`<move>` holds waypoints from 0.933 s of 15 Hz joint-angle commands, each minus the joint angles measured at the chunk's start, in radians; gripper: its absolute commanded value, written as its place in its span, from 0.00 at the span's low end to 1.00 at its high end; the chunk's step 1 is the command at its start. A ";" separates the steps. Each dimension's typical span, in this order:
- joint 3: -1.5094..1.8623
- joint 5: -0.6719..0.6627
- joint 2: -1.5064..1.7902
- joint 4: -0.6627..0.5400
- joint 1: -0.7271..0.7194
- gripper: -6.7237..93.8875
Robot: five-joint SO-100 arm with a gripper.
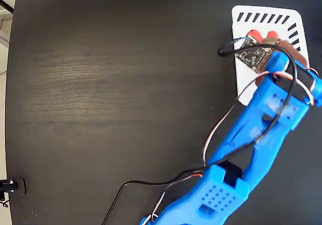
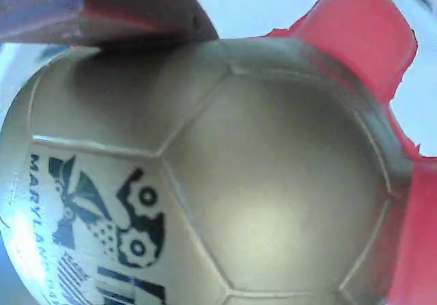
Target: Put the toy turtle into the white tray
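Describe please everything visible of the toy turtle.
The toy turtle fills the wrist view: a shiny silver-gold domed shell of panel-like facets, with a dark printed mark reading "MARYLAND", and red-orange limbs at its edge. It looks like plastic. In the fixed view only red parts show, over the white tray, under the gripper. Whether it rests there is hidden.

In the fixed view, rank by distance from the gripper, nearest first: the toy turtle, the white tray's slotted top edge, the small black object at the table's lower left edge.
1. toy turtle, right at the gripper, over the white tray.
2. slotted top edge, just above the turtle.
3. small black object, far lower left.
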 commanded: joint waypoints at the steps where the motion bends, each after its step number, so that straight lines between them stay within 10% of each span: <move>1: -0.057 0.009 0.003 -0.005 0.017 0.15; 7: -0.092 -0.009 -0.061 -0.014 0.037 0.60; 14: -0.054 -0.009 0.017 0.000 0.046 0.65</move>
